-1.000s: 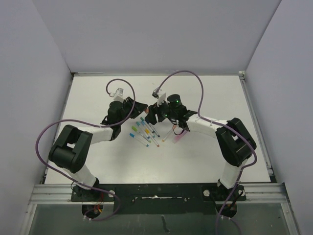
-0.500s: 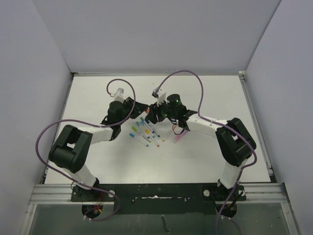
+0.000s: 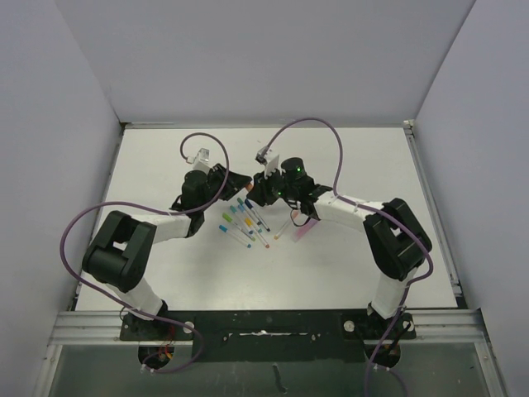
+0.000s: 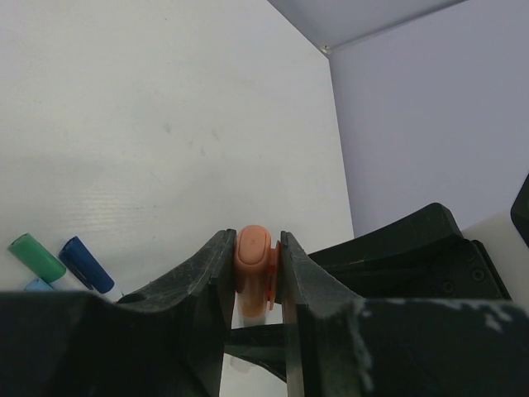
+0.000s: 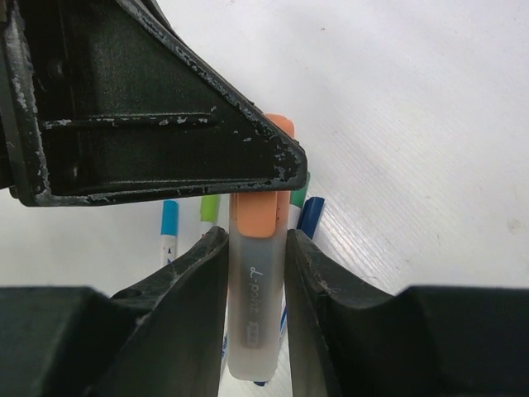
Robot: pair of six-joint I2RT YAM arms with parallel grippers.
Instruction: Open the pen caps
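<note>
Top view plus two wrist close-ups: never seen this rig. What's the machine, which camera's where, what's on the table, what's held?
Two robot arms, the left arm and the right arm, are bolted at the near edge of a white table. The top view looks down from above and behind them. Each close-up comes from a camera on one wrist. Several capped pens lie between the arms. The left gripper pinches an orange cap, and the right gripper pinches that pen's barrel. The cap looks still on.
</note>
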